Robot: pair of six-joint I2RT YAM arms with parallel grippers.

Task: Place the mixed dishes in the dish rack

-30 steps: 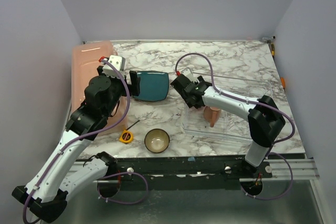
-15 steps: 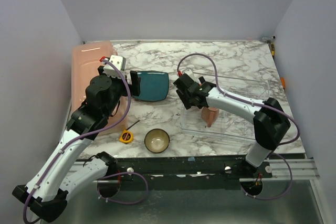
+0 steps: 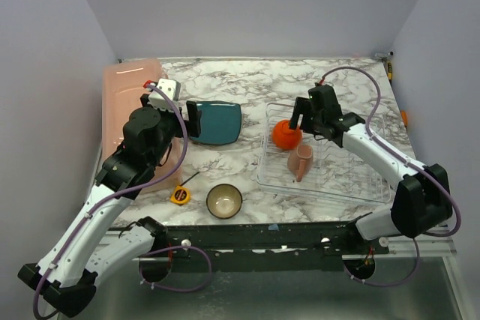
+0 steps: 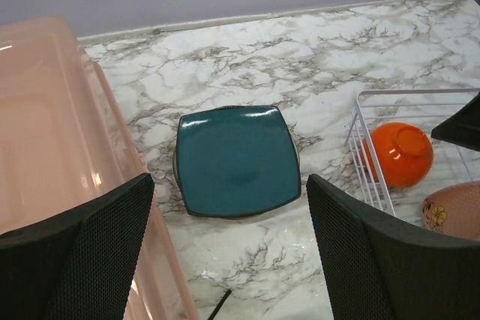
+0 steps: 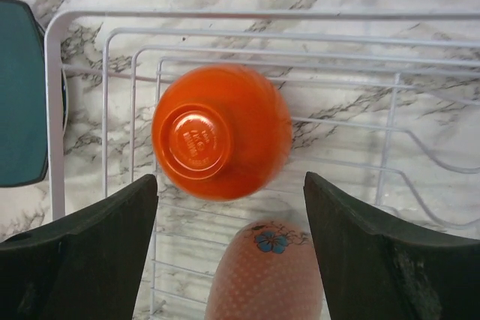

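The teal plate (image 3: 217, 122) lies flat on the marble left of the dish rack (image 3: 360, 177). My left gripper (image 3: 192, 121) hovers open and empty at the plate's left edge; its wrist view shows the plate (image 4: 236, 160) beyond the gripper (image 4: 229, 260). The orange bowl (image 3: 286, 134) lies upside down in the rack's left end, with the pinkish mug (image 3: 300, 161) on its side just in front. My right gripper (image 3: 301, 115) is open and empty above them; the bowl (image 5: 220, 131) and mug (image 5: 268, 271) show between its fingers. The brown bowl (image 3: 224, 200) stands upright near the front edge.
The salmon-pink tub (image 3: 127, 103) runs along the left wall, close to my left arm. A yellow tape measure (image 3: 179, 195) lies left of the brown bowl. The rack's white wire rim (image 5: 225, 15) lies just right of the plate.
My right gripper has pulled back and to the right from the rack's left end. The orange bowl, hidden before, now lies free in the rack. The left arm has not moved.
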